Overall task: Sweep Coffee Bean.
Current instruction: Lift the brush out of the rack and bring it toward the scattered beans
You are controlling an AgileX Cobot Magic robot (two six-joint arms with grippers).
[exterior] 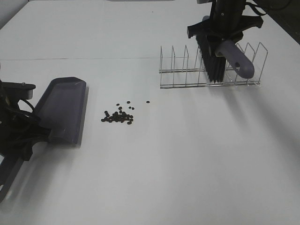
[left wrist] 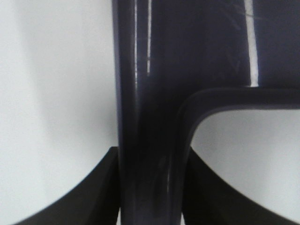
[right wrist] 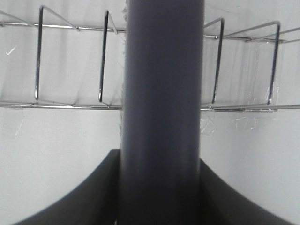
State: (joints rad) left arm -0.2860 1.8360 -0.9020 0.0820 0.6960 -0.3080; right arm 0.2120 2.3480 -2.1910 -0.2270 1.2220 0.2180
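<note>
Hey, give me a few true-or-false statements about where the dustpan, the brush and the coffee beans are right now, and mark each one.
1. The left gripper is shut on the handle of the dustpan. True.
2. The coffee beans are inside the dustpan. False: they lie on the table, to the dustpan's right in the high view.
3. The brush lies flat beside the beans. False: it stands in the wire rack, with the right gripper shut on its handle.
4. A stray bean lies apart, to the right of the main pile. True.
</note>
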